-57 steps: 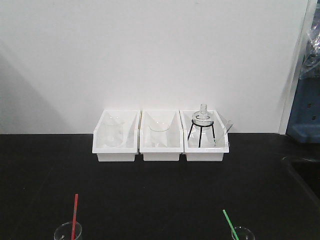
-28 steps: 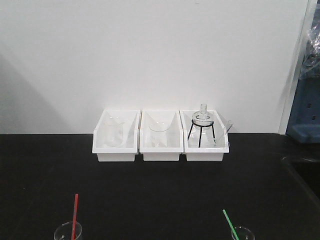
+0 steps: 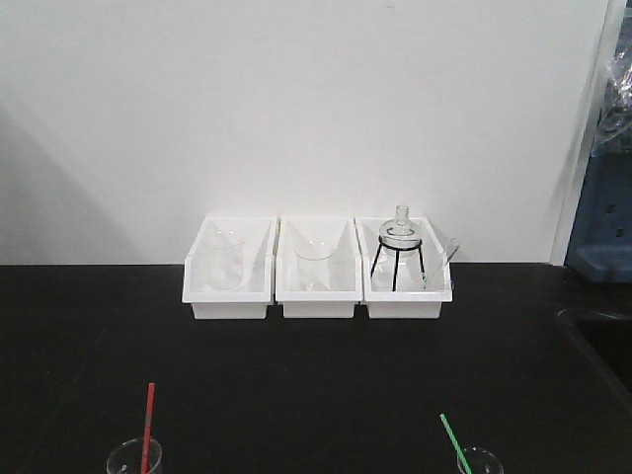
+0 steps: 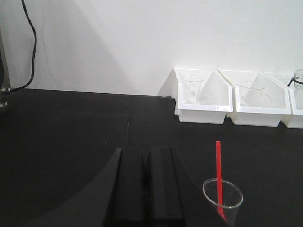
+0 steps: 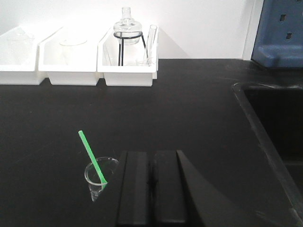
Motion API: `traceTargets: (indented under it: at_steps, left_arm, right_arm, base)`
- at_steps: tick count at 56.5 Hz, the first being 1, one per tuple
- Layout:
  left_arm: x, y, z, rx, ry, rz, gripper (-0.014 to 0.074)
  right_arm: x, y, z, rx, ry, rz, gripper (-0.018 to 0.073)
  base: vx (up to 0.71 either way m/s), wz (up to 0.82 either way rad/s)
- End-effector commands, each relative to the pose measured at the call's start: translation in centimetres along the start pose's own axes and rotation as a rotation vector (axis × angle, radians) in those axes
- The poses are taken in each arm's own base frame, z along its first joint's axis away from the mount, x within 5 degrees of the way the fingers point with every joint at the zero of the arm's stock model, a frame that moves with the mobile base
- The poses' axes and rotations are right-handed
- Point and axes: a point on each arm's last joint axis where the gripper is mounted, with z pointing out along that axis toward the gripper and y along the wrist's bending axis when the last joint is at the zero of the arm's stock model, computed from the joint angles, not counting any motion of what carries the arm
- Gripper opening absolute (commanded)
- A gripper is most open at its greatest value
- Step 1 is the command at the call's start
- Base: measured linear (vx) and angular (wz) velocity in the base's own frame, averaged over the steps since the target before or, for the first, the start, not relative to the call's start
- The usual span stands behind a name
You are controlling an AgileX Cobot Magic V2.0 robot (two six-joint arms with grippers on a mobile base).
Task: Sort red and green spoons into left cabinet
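The left bin (image 3: 229,307), middle bin (image 3: 317,307) and right bin (image 3: 403,307) are sitting side by side at the back of the countertop (image 3: 316,380), against the wall (image 3: 296,109). In front, well apart, the left spoon (image 3: 149,420) is standing in the left glass (image 3: 117,456), the right spoon (image 3: 450,434) in the right glass (image 3: 486,454).

left tool (image 4: 144,156) closed, right tool (image 5: 152,158) closed

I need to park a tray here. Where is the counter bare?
Bare: the black countertop from the white bins at the wall forward to the red spoon and green spoon in front, and between those two. Crowded: the bin row; a sink cuts in at right.
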Motion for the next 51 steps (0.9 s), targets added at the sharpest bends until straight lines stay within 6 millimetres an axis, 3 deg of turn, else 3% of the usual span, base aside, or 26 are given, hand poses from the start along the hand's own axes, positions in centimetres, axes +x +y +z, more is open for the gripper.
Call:
traceTargets:
  at_steps: [1, 13, 24, 39, 45, 51]
  left_arm:
    - [-1.8, -0.3, 0.1, 0.021, -0.102, -0.01, 0.0303]
    - [-2.5, -0.4, 0.0, 0.039, -0.184, -0.01, 0.0424]
    - [-2.5, -0.4, 0.2, 0.041, -0.184, -0.008, 0.0437]
    - [-2.4, -0.7, 2.7, 0.065, -0.174, 0.026, 0.0437]
    - [-2.5, -1.3, 4.0, 0.122, -0.21, 0.084, 0.0437]
    - [-2.0, -2.1, 5.5, 0.223, -0.206, 0.034, 0.0437]
  right_arm:
    - [-1.9, 0.2, 0.3, -0.016, -0.114, 0.0, 0.0228]
    - [-2.3, 0.3, 1.0, -0.03, -0.164, 0.002, 0.0308]
    - [-2.0, 0.4, 2.4, -0.04, -0.158, 0.005, 0.0309]
    - [-0.9, 0.6, 5.2, -0.071, -0.124, -0.023, 0.0309]
    - [-0.8, 1.0, 5.8, -0.105, -0.147, -0.066, 0.0309]
    - [-0.4, 1.1, 6.2, -0.123, -0.129, -0.092, 0.0309]
  base:
    - [0.0, 0.0]
    - [0.0, 0.0]
    - [0.0, 0.0]
    - [0.0, 0.0]
    - [0.0, 0.0]
    - [0.0, 0.0]
